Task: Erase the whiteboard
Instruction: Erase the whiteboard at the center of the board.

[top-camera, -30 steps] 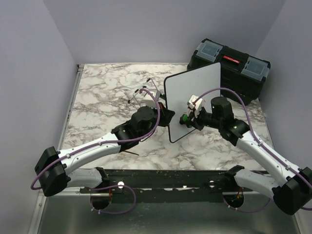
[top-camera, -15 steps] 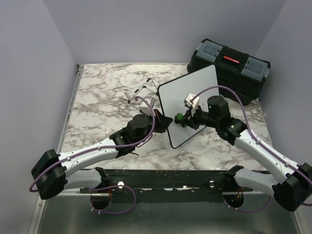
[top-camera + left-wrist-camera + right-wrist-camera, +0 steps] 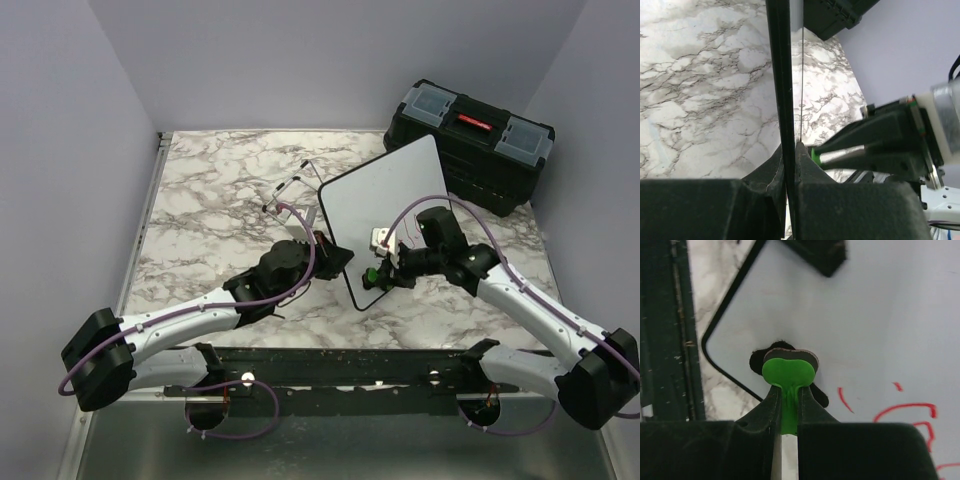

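The whiteboard (image 3: 385, 205) stands tilted on edge at the table's middle. My left gripper (image 3: 335, 258) is shut on its left rim; in the left wrist view the rim (image 3: 784, 75) runs edge-on between that gripper's (image 3: 790, 150) fingers. My right gripper (image 3: 385, 270) is shut on a green eraser (image 3: 372, 272) with a dark felt pad. The eraser (image 3: 788, 371) presses on the board (image 3: 865, 310) near its lower corner, ahead of the right gripper (image 3: 788, 390). Red handwriting (image 3: 905, 412) shows on the board to the eraser's right.
A black toolbox (image 3: 470, 140) stands at the back right, just behind the board. A thin silver-grey wire easel stand (image 3: 295, 190) sits on the marble table (image 3: 210, 190) behind the left gripper. Purple walls close in on both sides.
The right gripper has dragged the eraser down across the board toward its near lower corner. The left gripper and the board have shifted slightly left and nearer, and the board has tilted more.
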You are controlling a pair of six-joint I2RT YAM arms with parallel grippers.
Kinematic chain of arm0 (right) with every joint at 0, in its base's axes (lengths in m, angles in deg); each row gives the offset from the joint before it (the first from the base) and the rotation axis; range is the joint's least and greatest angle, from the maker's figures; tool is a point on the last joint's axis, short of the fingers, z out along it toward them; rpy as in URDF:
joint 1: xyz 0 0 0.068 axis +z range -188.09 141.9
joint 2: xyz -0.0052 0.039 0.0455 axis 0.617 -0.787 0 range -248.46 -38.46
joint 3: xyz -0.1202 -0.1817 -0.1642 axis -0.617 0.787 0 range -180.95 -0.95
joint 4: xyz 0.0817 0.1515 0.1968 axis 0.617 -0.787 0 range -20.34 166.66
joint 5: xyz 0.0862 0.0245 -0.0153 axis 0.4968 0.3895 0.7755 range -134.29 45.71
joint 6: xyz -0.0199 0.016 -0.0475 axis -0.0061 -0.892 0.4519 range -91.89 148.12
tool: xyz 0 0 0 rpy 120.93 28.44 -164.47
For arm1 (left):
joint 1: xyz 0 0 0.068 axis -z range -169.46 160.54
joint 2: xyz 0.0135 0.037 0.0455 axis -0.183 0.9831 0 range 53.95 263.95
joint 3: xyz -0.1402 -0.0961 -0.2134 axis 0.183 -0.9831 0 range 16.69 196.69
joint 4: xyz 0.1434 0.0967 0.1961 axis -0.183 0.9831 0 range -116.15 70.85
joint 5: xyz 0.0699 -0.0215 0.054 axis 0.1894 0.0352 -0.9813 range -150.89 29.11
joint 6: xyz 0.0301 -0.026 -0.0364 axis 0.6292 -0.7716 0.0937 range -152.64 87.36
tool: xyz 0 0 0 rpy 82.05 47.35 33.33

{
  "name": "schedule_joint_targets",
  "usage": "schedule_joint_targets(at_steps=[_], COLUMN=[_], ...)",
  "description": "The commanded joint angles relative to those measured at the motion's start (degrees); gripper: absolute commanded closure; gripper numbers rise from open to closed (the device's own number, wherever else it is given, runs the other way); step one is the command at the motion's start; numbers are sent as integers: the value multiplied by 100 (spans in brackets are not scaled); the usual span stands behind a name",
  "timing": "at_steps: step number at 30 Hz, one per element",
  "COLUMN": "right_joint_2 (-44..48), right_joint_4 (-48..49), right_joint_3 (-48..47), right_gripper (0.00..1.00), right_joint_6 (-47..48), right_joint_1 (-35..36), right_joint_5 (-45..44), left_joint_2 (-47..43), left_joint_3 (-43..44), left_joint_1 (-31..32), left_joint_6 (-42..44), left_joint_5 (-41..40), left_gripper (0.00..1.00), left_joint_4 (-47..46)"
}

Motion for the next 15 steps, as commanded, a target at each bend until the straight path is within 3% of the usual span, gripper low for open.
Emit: schedule_joint_targets(at_steps=[1,4,8,12,15], right_joint_2=[145,264,183,84,26], right_joint_4=[-316,738,1304,1275,538], right_joint_3=[-27,-183,-204,127,253], right_gripper=[99,99,99,99,99], right_joint_6=[11,-1217,-1698,-1509,-580], right_joint_1=[165,159,-39,-132,-132], right_joint_5=[951,-259,-1404,-1872,-1251], left_joint_2=[-209,-226,-277,-312,-324], left_joint_3=[109,58,-36,-106,-124], left_joint_1=[81,82,77,77,77], left_joint_6=[-35,-60,-83,-66,-46], left_joint_5=[365,393,426,424,428], left_gripper=[100,100,100,100,100], left_joint_4=[-832,-849,-926,-999,-1015])
